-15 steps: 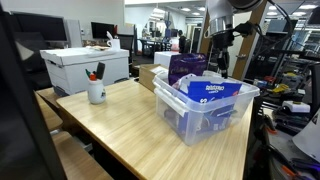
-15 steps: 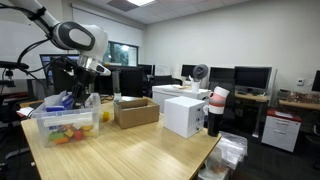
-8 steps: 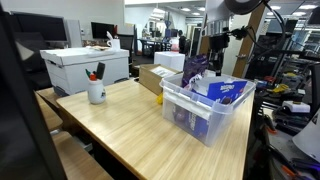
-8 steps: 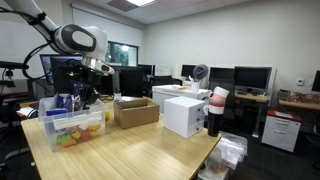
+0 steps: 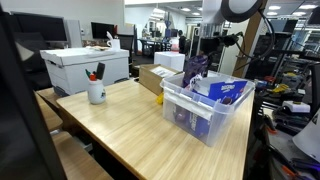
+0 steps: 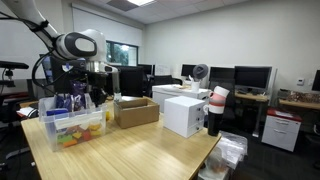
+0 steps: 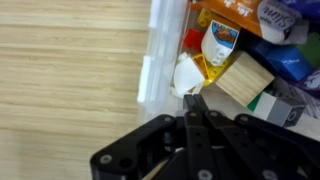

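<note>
Clear plastic bin, crammed w/ colourful snack pkts.

place: office/lab | evidence: rows of monitors on desks, fluorescent ceiling lights, cardboard boxes

Bright, even office light falls from ceiling panels in both exterior views. The wooden table carries only soft, faint shadows and a mild sheen. A dark, blurred shape fills one edge. All the pictures are coarse and slightly soft. In the wrist view, the near gripper is dark and out of focus.
</note>
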Available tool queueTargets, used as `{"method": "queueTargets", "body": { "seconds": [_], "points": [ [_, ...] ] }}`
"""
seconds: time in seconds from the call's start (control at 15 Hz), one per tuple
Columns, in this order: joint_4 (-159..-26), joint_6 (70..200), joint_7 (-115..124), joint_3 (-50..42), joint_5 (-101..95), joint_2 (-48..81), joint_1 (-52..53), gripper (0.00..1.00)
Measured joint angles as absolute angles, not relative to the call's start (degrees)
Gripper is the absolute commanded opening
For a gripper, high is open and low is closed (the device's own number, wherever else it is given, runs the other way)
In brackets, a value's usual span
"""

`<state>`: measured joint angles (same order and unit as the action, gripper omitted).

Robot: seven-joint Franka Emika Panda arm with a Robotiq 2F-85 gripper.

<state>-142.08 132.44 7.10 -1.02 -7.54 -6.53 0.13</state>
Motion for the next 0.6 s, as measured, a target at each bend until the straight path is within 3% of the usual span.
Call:
{"method": "queueTargets", "body": {
  "seconds": [0.6],
  "points": [
    [-139.64,139.76,20.3,-0.66,-20.21,-2.01,-0.69,0.02]
  ]
}}
